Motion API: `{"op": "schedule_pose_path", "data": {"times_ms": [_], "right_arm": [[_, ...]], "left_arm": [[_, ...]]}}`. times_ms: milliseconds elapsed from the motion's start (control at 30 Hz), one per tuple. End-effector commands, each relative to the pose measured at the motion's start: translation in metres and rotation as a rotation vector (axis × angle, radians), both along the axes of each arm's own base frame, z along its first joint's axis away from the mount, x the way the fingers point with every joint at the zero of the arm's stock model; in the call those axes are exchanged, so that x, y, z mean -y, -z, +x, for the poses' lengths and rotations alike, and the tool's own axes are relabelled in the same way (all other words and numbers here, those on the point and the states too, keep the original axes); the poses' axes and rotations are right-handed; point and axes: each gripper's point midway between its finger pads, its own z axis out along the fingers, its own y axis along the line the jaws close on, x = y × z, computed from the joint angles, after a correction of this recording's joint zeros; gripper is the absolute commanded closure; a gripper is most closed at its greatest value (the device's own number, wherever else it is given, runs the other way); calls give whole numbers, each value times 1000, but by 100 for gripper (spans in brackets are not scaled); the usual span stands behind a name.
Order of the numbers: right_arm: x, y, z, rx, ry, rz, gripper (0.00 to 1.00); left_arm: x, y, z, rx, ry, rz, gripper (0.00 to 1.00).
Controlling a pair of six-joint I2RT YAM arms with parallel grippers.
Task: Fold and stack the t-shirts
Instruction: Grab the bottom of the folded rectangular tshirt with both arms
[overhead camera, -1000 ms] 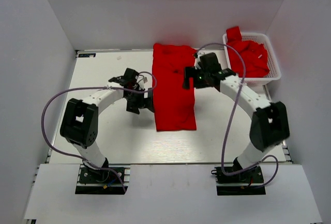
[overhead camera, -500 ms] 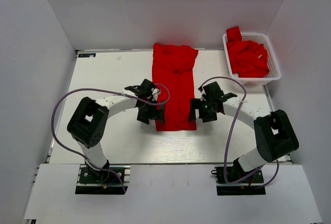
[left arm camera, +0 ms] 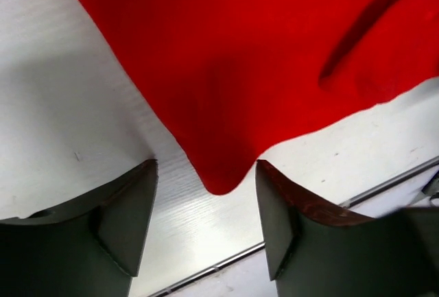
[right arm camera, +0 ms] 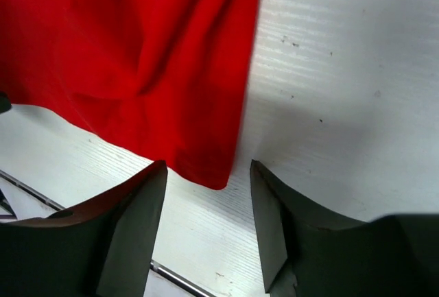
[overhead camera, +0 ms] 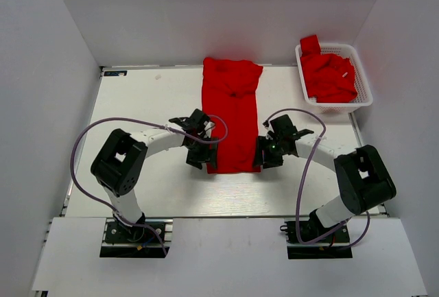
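Note:
A red t-shirt [overhead camera: 232,115] lies on the white table, folded lengthwise into a long strip running from far to near. My left gripper [overhead camera: 209,160] is at its near left corner and my right gripper [overhead camera: 261,154] at its near right corner. In the left wrist view the t-shirt [left arm camera: 240,57] has its corner tip lying between the open jaws of the left gripper [left arm camera: 206,168], with table showing on both sides. In the right wrist view the t-shirt [right arm camera: 137,50] likewise has its corner between the open jaws of the right gripper [right arm camera: 208,167]. More red t-shirts [overhead camera: 329,76] lie piled in the basket.
The white lattice basket [overhead camera: 364,88] stands at the far right corner of the table. White walls close in the table on the left, back and right. A metal rail [left arm camera: 384,188] marks the table's near edge just below both grippers.
Both arms moved toward the near end of the shirt, the right one coming from its far part. Both pairs of jaws have narrowed around the near corners.

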Motion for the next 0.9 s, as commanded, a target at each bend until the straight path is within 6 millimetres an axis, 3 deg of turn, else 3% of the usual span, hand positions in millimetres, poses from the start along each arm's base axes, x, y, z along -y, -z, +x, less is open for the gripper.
{"op": "schedule_pose_path", "data": {"times_ms": [0,100,200,233,267,333,400,433,467,567,700,867], "right_arm": [[-2,6,-3,-5,10,27,44],[0,15,-7,-21,15,19,52],[1,20,-6,-29,18,15,72],[2,22,-7,-33,23,7,84],[4,21,-7,-25,26,2,88],[10,22,-6,-10,49,-26,100],[15,19,-9,6,62,-36,100],[19,21,-15,-7,67,-44,100],[18,11,-16,25,73,-25,100],[28,16,-38,-5,87,-32,100],[25,5,-61,-7,82,52,100],[23,2,-72,-39,87,79,100]], "left_arm": [[-14,22,-26,-48,19,75,32],[-14,26,-28,-55,17,91,37],[-15,26,-27,-52,6,99,48],[-17,28,-30,-59,6,104,49],[-16,28,-30,-63,-4,104,49],[-18,31,-30,-57,-6,111,59],[-20,33,-33,-75,-14,122,75],[-21,34,-32,-69,-17,129,96],[-23,34,-34,-78,-16,135,100],[-26,29,-40,-73,-18,141,100],[-22,17,-51,-80,-5,76,100],[-13,1,-61,-79,28,18,100]]}}
